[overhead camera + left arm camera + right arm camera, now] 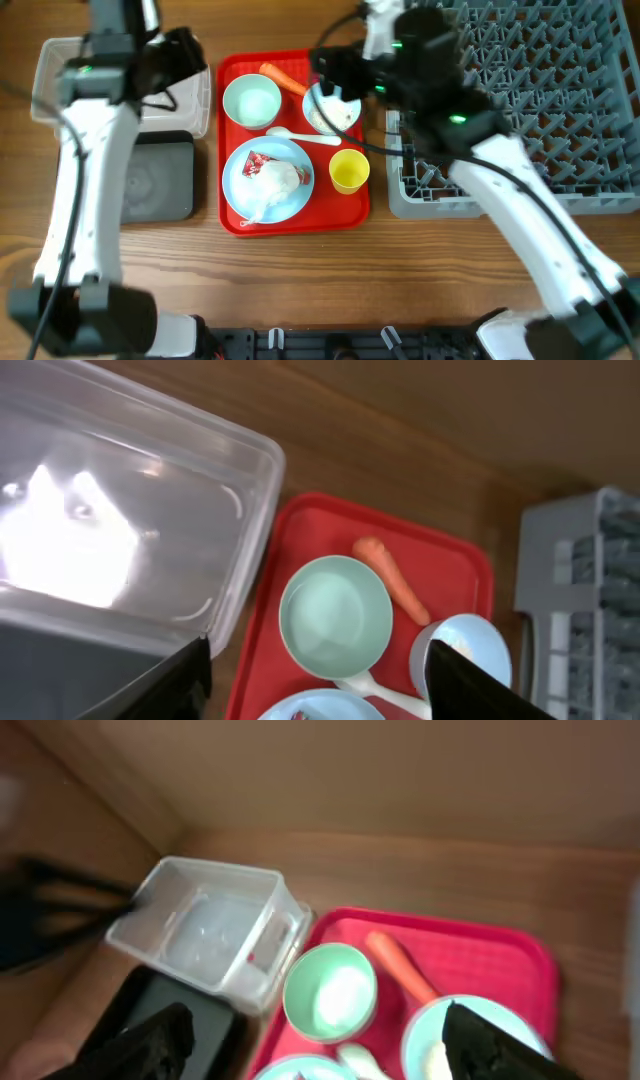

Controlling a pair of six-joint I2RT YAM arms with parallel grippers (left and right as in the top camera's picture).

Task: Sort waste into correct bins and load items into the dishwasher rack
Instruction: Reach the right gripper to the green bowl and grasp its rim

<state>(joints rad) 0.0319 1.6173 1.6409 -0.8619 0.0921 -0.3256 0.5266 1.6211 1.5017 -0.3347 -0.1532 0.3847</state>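
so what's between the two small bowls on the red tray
An orange carrot lies slanted between the pale green bowl and light-blue bowl, plus a white spoon; clearest in the left wrist view.

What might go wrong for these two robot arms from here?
The right gripper hangs open over the small pale-blue bowl of loose white rice; tilting it on lifting may spill rice onto the flat red tray.
The orange carrot lies close beside that bowl, so closing fingers may knock it.
The left gripper, open near the clear plastic tub, might bump the other one if both reach into the tray.
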